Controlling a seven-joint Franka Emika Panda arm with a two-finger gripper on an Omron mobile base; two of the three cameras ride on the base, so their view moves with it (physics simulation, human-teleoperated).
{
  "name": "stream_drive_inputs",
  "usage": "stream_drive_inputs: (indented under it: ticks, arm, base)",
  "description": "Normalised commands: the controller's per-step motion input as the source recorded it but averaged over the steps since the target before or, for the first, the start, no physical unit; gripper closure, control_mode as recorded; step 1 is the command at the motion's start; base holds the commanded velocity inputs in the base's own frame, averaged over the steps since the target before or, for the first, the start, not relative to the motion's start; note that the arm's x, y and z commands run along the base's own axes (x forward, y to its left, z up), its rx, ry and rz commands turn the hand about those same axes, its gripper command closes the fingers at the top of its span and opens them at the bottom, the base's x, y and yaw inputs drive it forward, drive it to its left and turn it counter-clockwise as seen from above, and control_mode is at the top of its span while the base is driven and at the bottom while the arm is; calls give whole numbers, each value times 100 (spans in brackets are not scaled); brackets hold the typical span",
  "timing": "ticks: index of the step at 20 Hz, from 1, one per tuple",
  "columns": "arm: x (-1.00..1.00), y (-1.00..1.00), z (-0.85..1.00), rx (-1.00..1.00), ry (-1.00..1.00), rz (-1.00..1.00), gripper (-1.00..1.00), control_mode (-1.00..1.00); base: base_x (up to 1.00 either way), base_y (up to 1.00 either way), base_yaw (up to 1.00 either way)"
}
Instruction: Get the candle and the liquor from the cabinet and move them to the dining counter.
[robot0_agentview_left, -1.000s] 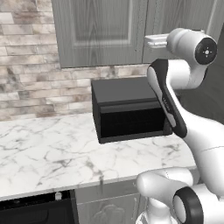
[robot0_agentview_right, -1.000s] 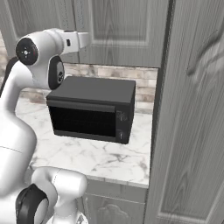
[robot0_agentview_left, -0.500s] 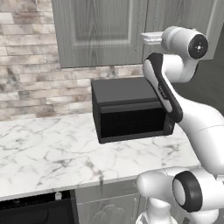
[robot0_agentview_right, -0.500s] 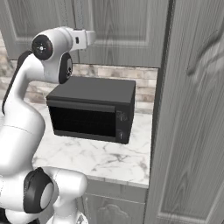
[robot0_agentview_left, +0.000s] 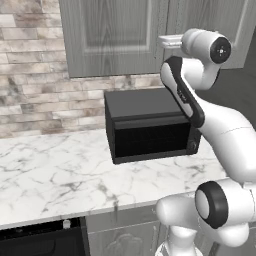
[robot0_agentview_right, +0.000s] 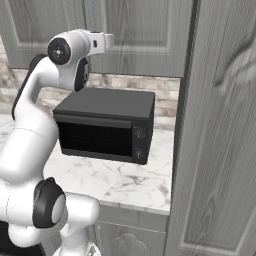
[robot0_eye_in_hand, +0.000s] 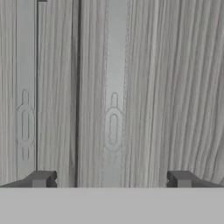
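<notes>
Two closed cabinet (robot0_eye_in_hand: 144, 87) doors face the wide-open, empty gripper (robot0_eye_in_hand: 111, 179) close ahead.

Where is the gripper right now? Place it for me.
The gripper is raised in front of the closed cabinet doors, jaws open, above the black microwave; the hand view faces the seam between two doors.

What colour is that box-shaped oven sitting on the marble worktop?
Black all over; the microwave shows best in the right base view, with a dark glass door.

A kitchen — marble worktop (robot0_agentview_left: 55, 175), black microwave (robot0_agentview_left: 150, 125), grey cabinet (robot0_agentview_left: 115, 35).
</notes>
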Motion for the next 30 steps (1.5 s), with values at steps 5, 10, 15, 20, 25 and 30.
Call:
stream_drive_inputs:
  ticks: [5, 10, 15, 20, 25, 30]
  arm:
    - [28, 0, 0, 0, 0, 0, -100, -100]
    - [33, 0, 0, 0, 0, 0, -100, -100]
    - [33, -1, 0, 0, 0, 0, -100, -100]
    - [39, 0, 0, 0, 1, 0, -100, -100]
    - [27, 11, -5, 0, 8, 0, 100, -100]
    - [1, 2, -7, 0, 4, 0, 100, -100]
  base:
    - [0, 0, 0]
    - [0, 0, 0]
    - [0, 0, 0]
    - [0, 0, 0]
    - [0, 0, 0]
    - [0, 0, 0]
